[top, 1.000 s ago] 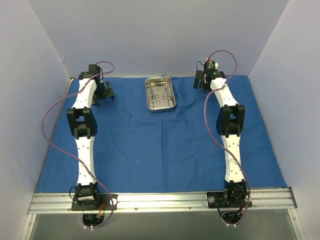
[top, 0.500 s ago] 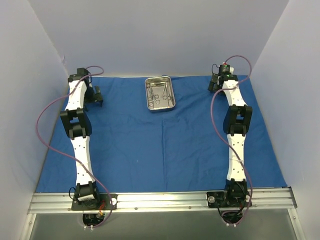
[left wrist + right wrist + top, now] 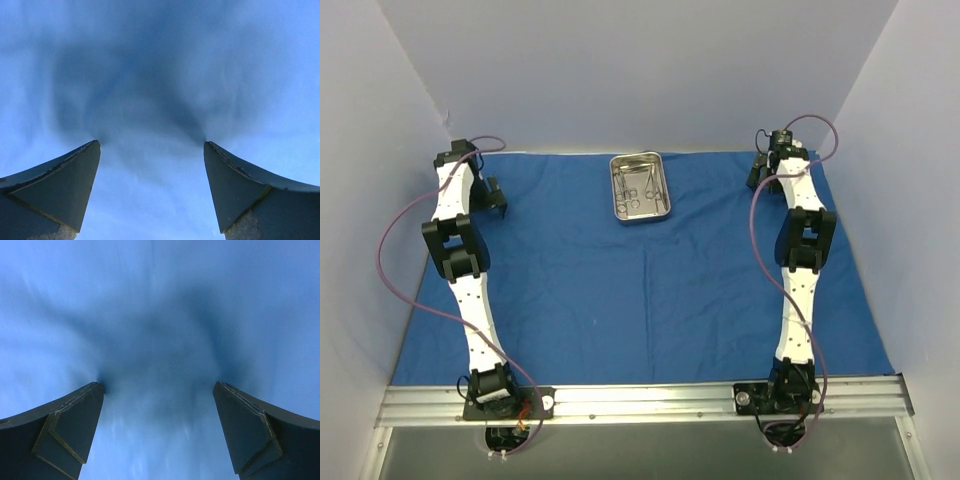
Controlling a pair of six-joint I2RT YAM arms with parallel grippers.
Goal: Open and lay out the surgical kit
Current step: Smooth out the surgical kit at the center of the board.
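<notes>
The royal-blue cloth wrap (image 3: 640, 290) lies spread flat over the table. The small shiny steel tray (image 3: 640, 187) sits on it at the back centre, with several slim silver ring-handled instruments (image 3: 638, 190) inside. My left gripper (image 3: 492, 195) is open near the cloth's back left corner, fingertips down against or just above the cloth (image 3: 150, 75). My right gripper (image 3: 760, 172) is open near the back right corner, also pressed close to the cloth (image 3: 160, 305). Both wrist views show only blurred blue fabric between wide-apart jaws.
White walls enclose the table on the left, back and right, close to both grippers. A metal rail (image 3: 640, 402) with the arm bases runs along the near edge. Purple cables loop beside each arm.
Both arms have swung outward: the left gripper toward the back left corner, the right gripper toward the back right corner. The tray has not moved.
</notes>
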